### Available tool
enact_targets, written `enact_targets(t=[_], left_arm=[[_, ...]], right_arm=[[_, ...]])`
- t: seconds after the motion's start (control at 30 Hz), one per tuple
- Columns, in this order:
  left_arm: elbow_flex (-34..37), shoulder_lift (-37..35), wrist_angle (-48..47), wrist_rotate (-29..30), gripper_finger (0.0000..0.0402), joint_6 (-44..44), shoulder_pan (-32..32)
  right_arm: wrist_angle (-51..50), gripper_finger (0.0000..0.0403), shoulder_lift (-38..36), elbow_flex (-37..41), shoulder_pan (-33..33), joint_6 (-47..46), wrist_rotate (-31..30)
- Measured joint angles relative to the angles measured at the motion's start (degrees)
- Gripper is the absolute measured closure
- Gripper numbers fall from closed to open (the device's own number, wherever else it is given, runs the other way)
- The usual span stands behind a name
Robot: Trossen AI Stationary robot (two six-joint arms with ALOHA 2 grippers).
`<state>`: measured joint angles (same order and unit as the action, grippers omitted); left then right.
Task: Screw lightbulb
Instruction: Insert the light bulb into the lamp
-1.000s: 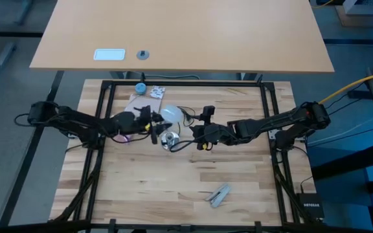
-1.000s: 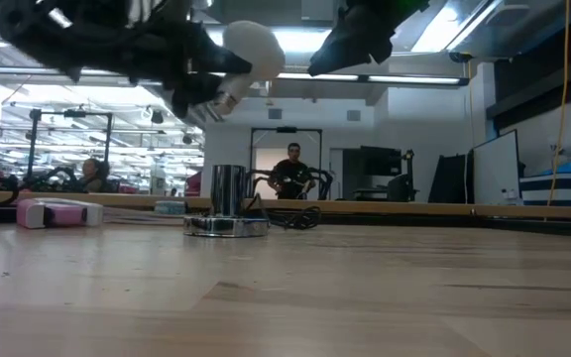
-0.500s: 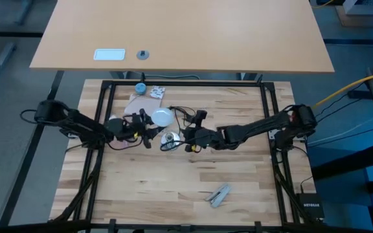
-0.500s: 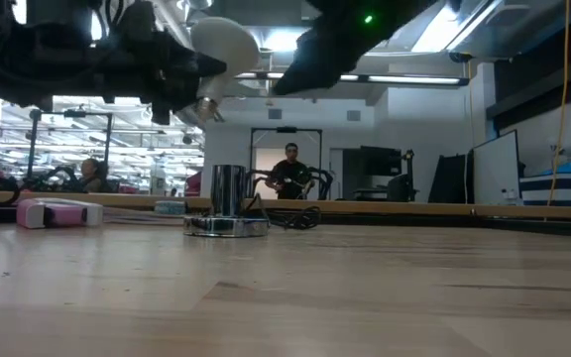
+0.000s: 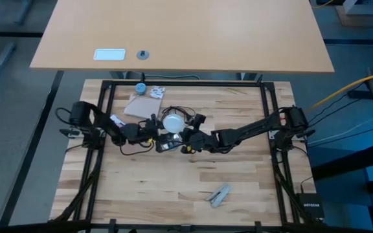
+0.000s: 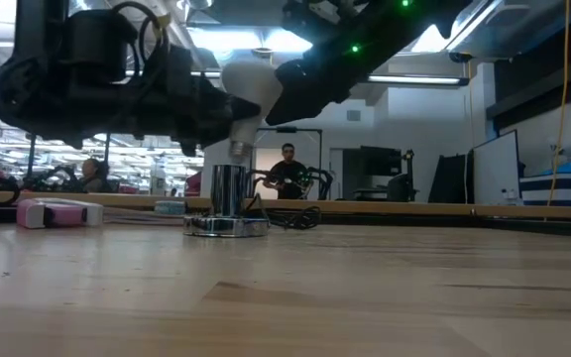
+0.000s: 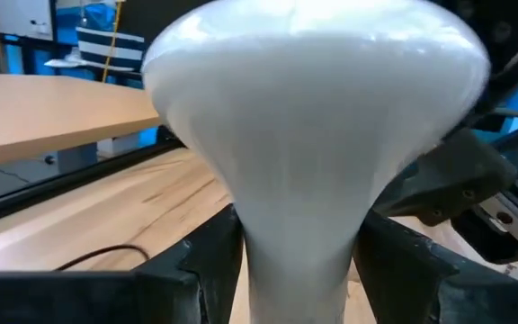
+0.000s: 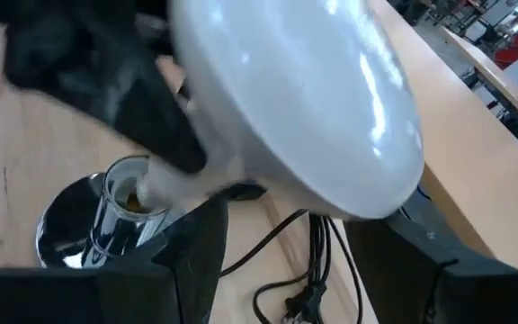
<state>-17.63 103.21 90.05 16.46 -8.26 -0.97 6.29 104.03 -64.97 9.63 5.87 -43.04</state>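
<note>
While both arms meet near the middle of the bench (image 5: 193,188), the lightbulb (image 5: 172,122) hangs in the air right above the shiny socket (image 6: 228,190). The socket stands on a round silver base (image 6: 226,226), and a black cord (image 8: 306,270) lies on the wood beside it. The bulb is upright, with its round white top up and its narrow white neck pointing down at the socket's open top. In the low view the neck is just over the socket, and I cannot tell if they touch.

The left hand (image 7: 299,270) is clamped on the bulb's thin neck, with one dark finger on each side of it. The right hand (image 5: 185,137) comes in from the other side and sits very close to the bulb's round top. Its fingers (image 8: 192,247) are spread apart and hold nothing.

A pink and white thing (image 6: 57,212) lies on the bench off to one side. A small blue cap (image 5: 140,88) sits near the far edge, next to a brown card (image 5: 141,103). A grey clip (image 5: 219,195) lies near the front. Far behind the bench, a person (image 6: 289,171) stands in the room.
</note>
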Motion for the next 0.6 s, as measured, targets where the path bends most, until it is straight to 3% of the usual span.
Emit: enact_targets(t=[0.27, 0.6], left_arm=[[0.08, -0.02, 0.0, -0.68, 0.0218, -0.67, -0.2], [2.7, -0.18, -0.11, -0.56, 0.0218, -3.24, -0.17]], right_arm=[[-0.45, 0.0178, 0.11, 0.0, -0.02, 0.2, -5.44], [0.26, 0.0178, 0.11, 0.0, -0.02, 0.37, -6.47]])
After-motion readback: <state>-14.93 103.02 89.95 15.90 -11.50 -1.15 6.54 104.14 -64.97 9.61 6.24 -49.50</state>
